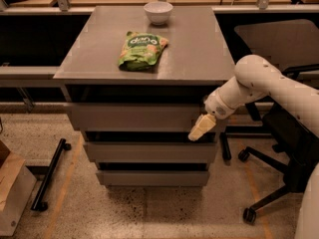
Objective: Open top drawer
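The top drawer (134,117) is the widest grey front, just under the grey cabinet top (199,54). It stands pulled out a little past the two narrower drawer fronts (149,152) below it. My gripper (201,129), with cream-coloured fingers, hangs at the drawer front's lower right corner, at its bottom edge. The white arm (259,83) reaches in from the right.
A green snack bag (141,49) and a white bowl (158,12) lie on the cabinet top. A black office chair (284,148) stands at the right. A black wheeled bar (49,176) and a cardboard box (12,188) are on the floor at left.
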Available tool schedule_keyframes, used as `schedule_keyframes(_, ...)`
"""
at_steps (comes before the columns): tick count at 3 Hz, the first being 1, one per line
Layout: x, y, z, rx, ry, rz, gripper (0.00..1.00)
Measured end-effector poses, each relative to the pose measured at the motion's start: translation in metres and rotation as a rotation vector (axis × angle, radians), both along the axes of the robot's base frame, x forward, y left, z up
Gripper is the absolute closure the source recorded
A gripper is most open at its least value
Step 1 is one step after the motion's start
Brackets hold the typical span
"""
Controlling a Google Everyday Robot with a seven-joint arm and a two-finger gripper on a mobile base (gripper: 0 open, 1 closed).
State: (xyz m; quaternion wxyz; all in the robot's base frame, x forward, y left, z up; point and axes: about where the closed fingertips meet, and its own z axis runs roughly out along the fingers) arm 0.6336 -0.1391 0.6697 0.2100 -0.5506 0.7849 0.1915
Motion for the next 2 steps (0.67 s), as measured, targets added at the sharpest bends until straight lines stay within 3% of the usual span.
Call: schedule_keyframes(2,-0.0004,0.0002,0.0132,0.000,0.001,0.000,0.64)
